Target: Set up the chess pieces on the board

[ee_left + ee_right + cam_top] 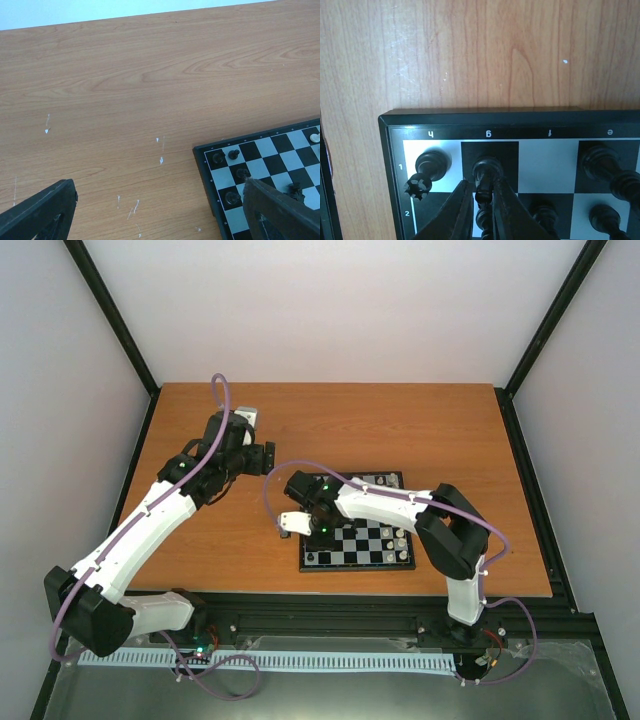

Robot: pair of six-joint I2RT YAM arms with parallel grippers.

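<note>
Near board [470,118] corner, wrist view alone shows right gripper [482,189] pinching black piece [486,169]; left gripper [159,189] gapes wide.

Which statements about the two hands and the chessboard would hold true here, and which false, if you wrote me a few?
1. The right hand grips a black piece on the g1 square. True.
2. The left hand holds a white piece. False: it is open and empty above the bare table.
3. The f1 square of the board is empty. True.
4. The h1 corner is vacant. False: a black rook stands there.
</note>
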